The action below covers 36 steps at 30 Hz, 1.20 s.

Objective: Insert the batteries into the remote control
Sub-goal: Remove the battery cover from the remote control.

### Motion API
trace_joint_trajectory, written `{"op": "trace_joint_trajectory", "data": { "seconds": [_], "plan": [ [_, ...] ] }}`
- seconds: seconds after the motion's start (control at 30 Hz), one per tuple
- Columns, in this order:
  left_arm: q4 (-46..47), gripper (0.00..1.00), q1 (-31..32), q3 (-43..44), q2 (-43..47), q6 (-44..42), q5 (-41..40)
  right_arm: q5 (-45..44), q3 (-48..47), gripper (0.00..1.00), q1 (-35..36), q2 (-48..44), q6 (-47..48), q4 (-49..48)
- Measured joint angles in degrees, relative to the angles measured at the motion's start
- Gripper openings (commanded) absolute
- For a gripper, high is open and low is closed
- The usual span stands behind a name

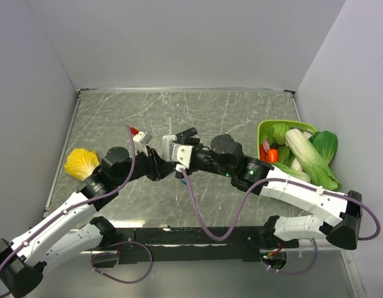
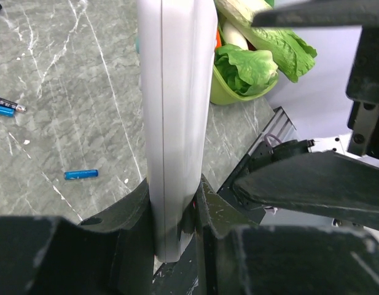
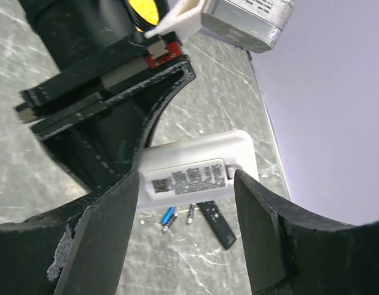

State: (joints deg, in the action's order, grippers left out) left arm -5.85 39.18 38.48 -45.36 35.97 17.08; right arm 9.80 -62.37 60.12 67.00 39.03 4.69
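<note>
The white remote control (image 2: 177,110) stands edge-on in my left gripper (image 2: 174,185), which is shut on its lower end. In the right wrist view its back (image 3: 195,172), with a printed label and the battery cover, faces the camera. My right gripper (image 3: 184,178) is open, with one finger at each end of that cover; I cannot tell whether they touch it. One blue battery (image 2: 81,174) lies alone on the table, and another (image 2: 2,110) lies beside a dark cell at the left edge. In the top view both grippers (image 1: 169,162) meet at the table's middle and partly hide the remote.
A black remote (image 3: 217,225) lies on the table below the held remote, next to loose cells (image 3: 169,216). A green bowl (image 1: 263,128) of vegetables stands at the right. A yellow leafy item (image 1: 81,162) lies at the left. Grey walls enclose the table.
</note>
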Motion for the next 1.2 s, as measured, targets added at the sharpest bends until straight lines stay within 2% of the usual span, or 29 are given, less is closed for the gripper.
{"op": "trace_joint_trajectory", "data": {
  "seconds": [0.3, 0.87, 1.2],
  "plan": [
    [0.00, 0.02, 0.00, 0.00, 0.13, -0.26, 1.20, -0.72, -0.33, 0.71, -0.55, 1.75, 1.77, -1.33],
    [0.00, 0.02, -0.11, 0.02, 0.39, 0.50, 1.70, 0.59, -1.36, 0.63, -0.92, 2.73, 1.33, -0.15],
    [-0.50, 0.02, -0.20, 0.11, 0.66, 1.14, 2.60, 1.03, -1.22, 0.67, -0.98, 2.73, 0.09, 0.02]
  ]
}}
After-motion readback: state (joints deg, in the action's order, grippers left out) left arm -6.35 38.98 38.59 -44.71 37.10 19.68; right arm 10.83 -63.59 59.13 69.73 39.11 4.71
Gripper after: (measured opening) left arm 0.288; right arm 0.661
